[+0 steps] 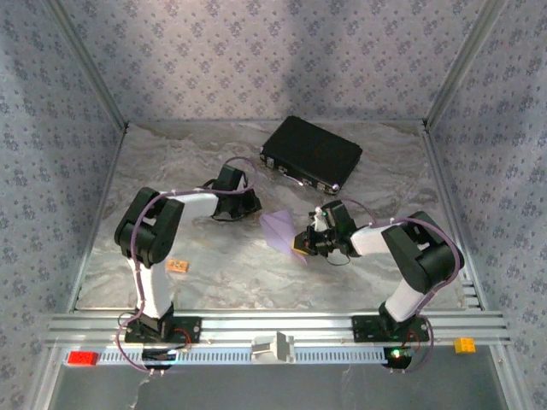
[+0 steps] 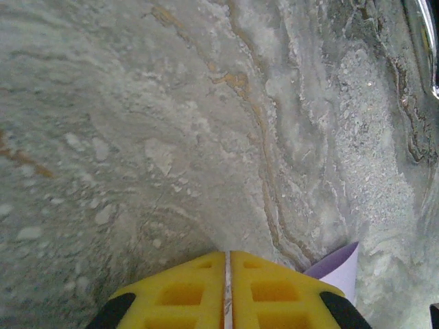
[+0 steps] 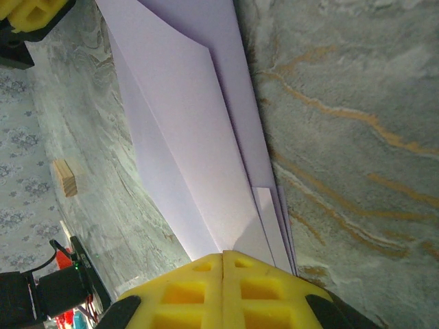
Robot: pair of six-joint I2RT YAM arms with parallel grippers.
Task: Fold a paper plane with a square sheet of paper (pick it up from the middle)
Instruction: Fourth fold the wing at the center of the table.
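1. The right claw [image 3: 224, 257] is gripping the folded lilac paper plane [image 3: 192, 137], which is lying near the centre of the top view.
2. The left claw [image 2: 228, 255] is hovering slightly open over the table [image 2: 171, 103], just beside the plane's edge.

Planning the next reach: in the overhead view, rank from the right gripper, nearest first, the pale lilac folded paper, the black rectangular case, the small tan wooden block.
1. pale lilac folded paper, pinched in the right gripper.
2. black rectangular case, toward the back.
3. small tan wooden block, far left.
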